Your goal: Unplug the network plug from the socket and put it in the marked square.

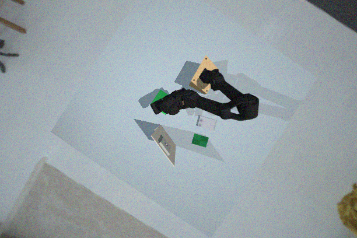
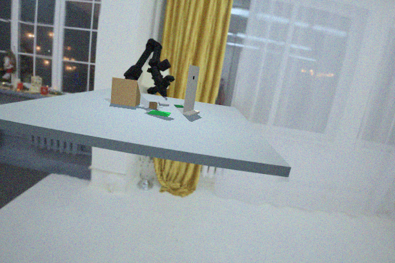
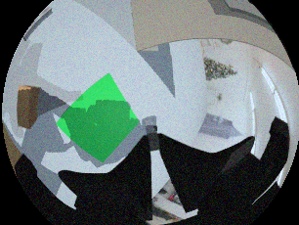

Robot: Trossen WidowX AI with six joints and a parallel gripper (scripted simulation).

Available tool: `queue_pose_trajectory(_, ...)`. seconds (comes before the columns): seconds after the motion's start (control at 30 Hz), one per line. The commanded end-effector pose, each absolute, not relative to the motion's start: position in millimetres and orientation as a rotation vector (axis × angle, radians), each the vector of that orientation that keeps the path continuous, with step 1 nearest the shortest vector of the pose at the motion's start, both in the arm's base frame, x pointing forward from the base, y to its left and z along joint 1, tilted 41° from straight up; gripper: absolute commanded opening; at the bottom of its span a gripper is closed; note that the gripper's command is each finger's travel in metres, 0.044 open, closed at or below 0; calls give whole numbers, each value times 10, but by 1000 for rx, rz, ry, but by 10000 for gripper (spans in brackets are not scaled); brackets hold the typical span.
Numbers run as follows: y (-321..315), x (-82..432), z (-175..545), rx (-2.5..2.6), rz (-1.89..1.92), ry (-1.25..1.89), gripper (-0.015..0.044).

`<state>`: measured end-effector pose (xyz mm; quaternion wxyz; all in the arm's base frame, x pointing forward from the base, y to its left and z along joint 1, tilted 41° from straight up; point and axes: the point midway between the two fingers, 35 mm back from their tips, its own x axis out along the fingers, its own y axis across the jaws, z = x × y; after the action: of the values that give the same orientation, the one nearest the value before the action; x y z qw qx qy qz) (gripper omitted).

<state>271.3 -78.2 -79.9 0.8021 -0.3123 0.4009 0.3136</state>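
Observation:
My gripper (image 2: 164, 95) (image 3: 152, 138) points down and is shut on the small grey plug (image 3: 149, 120), which sticks out past the fingertips in the wrist view. The plug is clear of the panel and above the table. The bright green marked square (image 1: 160, 95) (image 2: 159, 113) (image 3: 90, 132) lies flat on the table, beside the plug in the wrist view, with the arm's shadow over part of it. In the top view the arm hides the fingertips and part of the square. The upright panel (image 1: 170, 144) (image 2: 191, 92) stands apart from the gripper, its socket opening empty.
A small brown block (image 2: 153, 105) (image 3: 27, 108) stands near the marked square. A wooden pedestal (image 1: 206, 64) (image 2: 124, 92) is under the arm's base. A pale flat box (image 1: 207, 123) and a darker green patch (image 1: 200, 140) (image 2: 179, 106) lie on the panel's arm side.

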Motion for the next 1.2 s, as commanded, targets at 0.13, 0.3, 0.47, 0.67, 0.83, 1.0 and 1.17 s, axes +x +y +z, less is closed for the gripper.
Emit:
queue_pose_trajectory(0.13, -735, 2563, -983, -592, 733, 810, 0)
queue_pose_trajectory(0.3, -724, 2539, -1010, -579, 741, 800, 0)
queue_pose_trajectory(0.47, -694, 2543, -1053, -579, 741, 801, 0)
queue_pose_trajectory(0.67, -652, 2547, -1109, -579, 741, 801, 0)
queue_pose_trajectory(0.83, -616, 2548, -1155, -579, 742, 802, 0)
queue_pose_trajectory(1.0, -579, 2547, -1200, -579, 742, 802, 0)
queue_pose_trajectory(1.17, -542, 2545, -1243, -579, 742, 802, 0)
